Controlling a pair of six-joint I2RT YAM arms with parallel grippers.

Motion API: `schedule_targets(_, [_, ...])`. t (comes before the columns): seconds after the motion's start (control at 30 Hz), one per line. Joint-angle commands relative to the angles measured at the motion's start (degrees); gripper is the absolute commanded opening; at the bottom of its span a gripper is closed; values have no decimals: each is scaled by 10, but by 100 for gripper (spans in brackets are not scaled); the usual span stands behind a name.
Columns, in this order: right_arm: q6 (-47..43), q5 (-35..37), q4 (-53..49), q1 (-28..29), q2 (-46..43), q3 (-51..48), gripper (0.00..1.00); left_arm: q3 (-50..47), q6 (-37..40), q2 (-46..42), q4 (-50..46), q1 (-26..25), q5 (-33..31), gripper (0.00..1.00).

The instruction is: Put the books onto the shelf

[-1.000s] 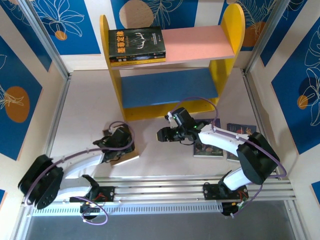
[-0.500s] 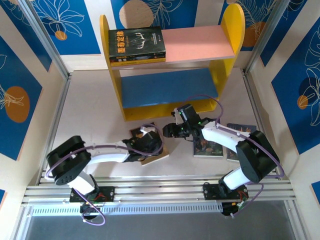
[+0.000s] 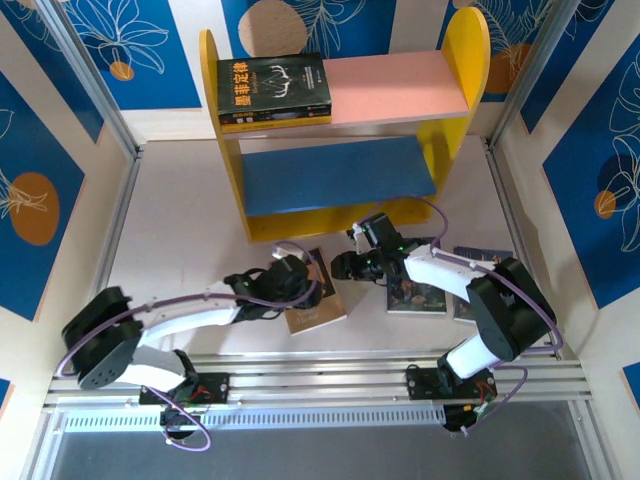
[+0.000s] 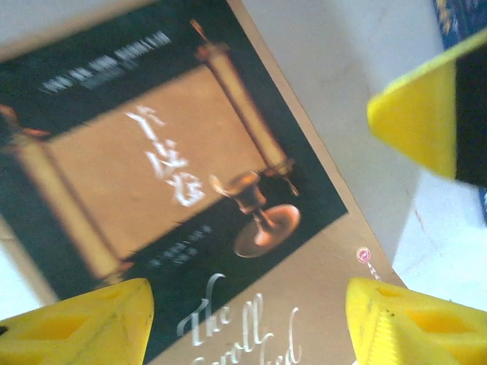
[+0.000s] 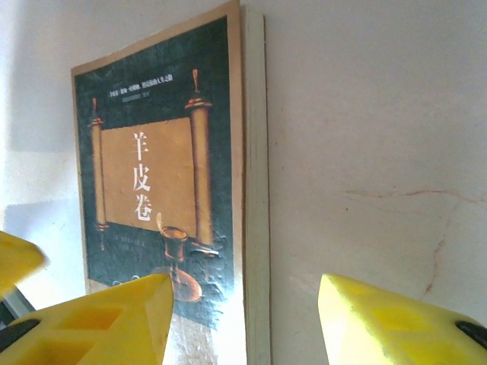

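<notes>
Left pincer [image 3: 298,288] dragging brown book [image 3: 322,312] right since 1 s ago, reaching right pincer [image 3: 338,266]. Both pincers gaping apart; book's long edge running straight ahead between right fingers [image 5: 396,319].

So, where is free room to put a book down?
Free: the pink board right of the black book; the whole blue board; the table between shelf and left wall. Crowded: before the shelf, where left arm and right arm meet over the brown book, dark books beside.
</notes>
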Motion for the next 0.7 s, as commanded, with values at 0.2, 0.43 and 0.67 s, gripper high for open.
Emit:
schedule_targets(0.2, [-5,-15,15,20,44,1,54,-116,-26,-134,-65,101,22,72])
schedule_targets(0.43, [1,-12,16,33,62,13,54,-145,-27,-175,-80,126,31,73])
schedule_targets(0.67, [8,-11,18,44,72,21,54,-154,-27,-163,-61,134,48,73])
